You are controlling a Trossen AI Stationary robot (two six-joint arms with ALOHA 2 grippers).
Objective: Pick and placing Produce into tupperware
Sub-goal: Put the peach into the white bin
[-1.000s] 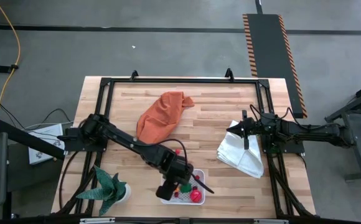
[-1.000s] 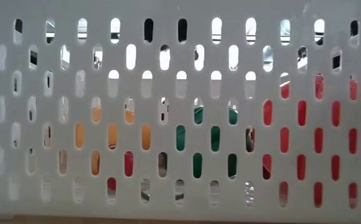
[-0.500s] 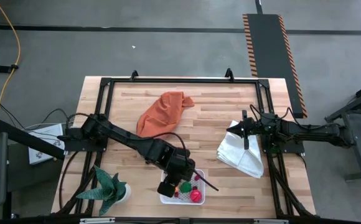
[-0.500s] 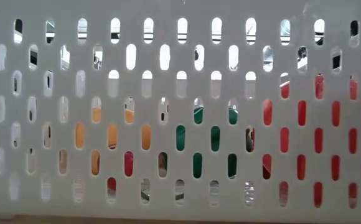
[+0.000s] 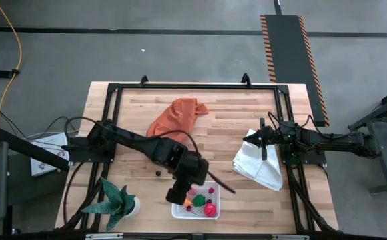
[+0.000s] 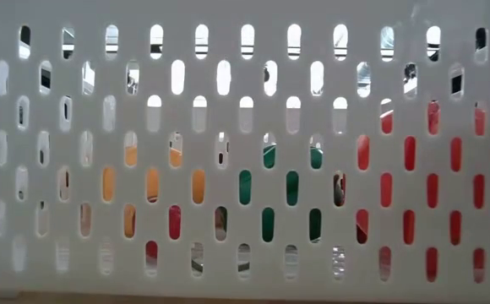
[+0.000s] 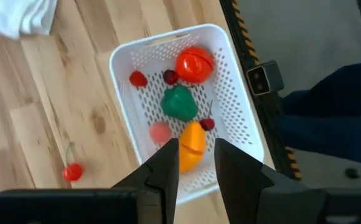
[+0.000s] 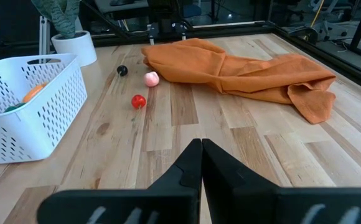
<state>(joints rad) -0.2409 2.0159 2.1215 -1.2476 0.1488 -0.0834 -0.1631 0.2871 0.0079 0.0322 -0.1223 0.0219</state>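
Since the earlier frame the left pincer has lifted off the tupperware, fingers slightly apart, gripping nothing. The right wrist view shows the right pincer, closed and empty, and a red piece on the tabletop.

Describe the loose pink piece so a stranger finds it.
Find the orange cloth on the wooden table. Beside its edge lie three small loose pieces. Yours is the pale pink piece, nearest the cloth; its neighbours are a black ball and a red cherry.

Produce in tupperware, left pincer above, cloth behind
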